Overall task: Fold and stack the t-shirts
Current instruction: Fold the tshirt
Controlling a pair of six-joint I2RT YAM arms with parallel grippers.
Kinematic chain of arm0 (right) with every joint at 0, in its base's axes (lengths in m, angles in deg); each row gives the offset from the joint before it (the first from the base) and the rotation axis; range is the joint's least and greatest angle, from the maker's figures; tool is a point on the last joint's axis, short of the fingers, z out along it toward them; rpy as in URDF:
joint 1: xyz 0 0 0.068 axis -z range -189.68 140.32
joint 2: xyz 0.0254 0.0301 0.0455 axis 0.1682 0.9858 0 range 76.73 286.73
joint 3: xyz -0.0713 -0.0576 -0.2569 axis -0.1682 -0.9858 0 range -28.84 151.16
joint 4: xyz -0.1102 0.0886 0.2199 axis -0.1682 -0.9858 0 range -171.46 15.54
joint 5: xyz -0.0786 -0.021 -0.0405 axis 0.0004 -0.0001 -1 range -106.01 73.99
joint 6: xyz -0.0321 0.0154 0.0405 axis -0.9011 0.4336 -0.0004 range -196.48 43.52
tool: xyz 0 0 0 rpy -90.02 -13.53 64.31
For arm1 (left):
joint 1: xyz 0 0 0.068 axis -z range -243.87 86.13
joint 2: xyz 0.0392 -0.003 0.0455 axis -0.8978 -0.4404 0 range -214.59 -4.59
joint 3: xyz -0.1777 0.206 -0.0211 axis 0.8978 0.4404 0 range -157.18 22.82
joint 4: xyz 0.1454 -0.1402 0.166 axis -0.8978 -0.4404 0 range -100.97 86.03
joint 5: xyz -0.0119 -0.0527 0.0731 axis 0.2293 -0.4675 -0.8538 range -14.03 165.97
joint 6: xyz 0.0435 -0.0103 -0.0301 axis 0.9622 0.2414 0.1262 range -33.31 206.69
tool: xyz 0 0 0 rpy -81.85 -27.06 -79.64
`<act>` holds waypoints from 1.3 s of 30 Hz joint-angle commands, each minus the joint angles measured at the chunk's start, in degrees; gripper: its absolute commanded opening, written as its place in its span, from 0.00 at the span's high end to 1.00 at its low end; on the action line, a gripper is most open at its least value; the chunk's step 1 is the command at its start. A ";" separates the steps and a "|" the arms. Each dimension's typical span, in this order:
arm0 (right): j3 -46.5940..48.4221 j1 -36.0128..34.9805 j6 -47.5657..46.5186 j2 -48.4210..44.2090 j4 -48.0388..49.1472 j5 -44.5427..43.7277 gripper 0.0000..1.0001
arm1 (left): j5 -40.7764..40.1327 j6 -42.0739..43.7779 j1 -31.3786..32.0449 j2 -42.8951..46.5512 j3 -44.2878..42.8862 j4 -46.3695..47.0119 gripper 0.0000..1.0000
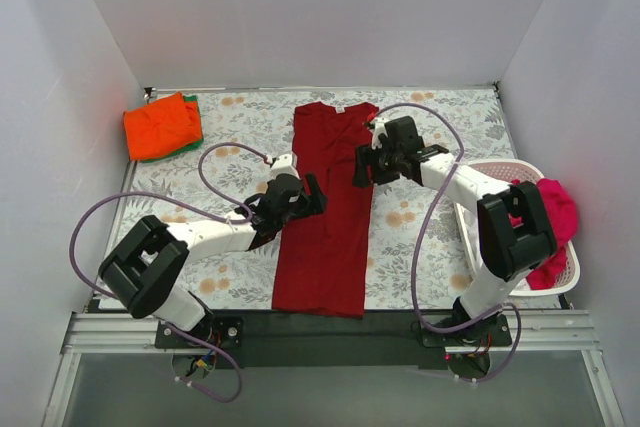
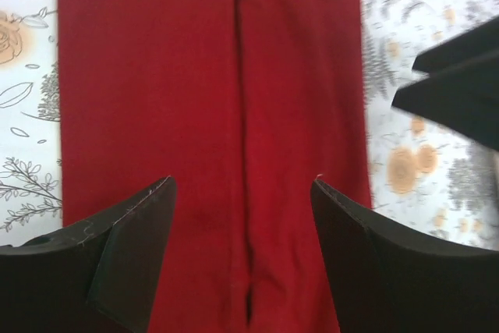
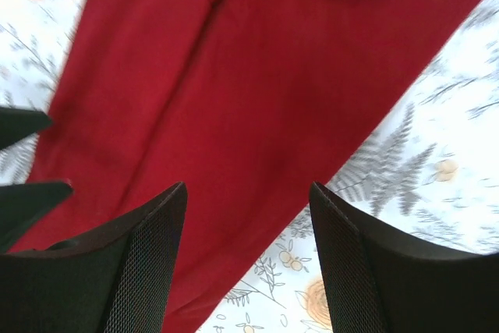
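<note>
The dark crimson t-shirt (image 1: 325, 217) lies as a long narrow strip down the middle of the table, sides folded in, collar at the far end. My left gripper (image 1: 312, 197) is open and empty just above its left edge near the middle; the cloth (image 2: 234, 115) shows between its fingers. My right gripper (image 1: 362, 167) is open and empty over the strip's right edge; the cloth (image 3: 234, 99) fills much of its view. A folded orange t-shirt (image 1: 160, 127) lies on a green one (image 1: 190, 107) at the far left. A magenta-pink t-shirt (image 1: 555, 227) hangs in the basket.
A white laundry basket (image 1: 480, 217) stands at the right edge of the table. The table carries a floral cloth (image 1: 420, 237). White walls close in the far side and both sides. The right gripper's fingers (image 2: 460, 83) show in the left wrist view.
</note>
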 commanded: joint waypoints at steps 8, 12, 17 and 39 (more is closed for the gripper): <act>-0.04 -1.66 2.89 6.94 6.82 -2.58 0.43 | 3.88 1.55 -3.18 -5.99 1.99 8.06 0.36; 1.80 -1.66 2.80 10.64 7.00 -2.49 0.43 | 5.29 1.03 -4.15 -8.10 2.08 9.47 0.36; 4.62 -1.66 2.72 15.56 6.91 -2.40 0.43 | 7.31 0.32 -5.11 -11.53 1.29 11.05 0.35; 23.17 1.42 0.26 28.50 -0.21 -1.96 0.43 | 13.91 1.55 -12.50 -23.66 -8.02 13.43 0.36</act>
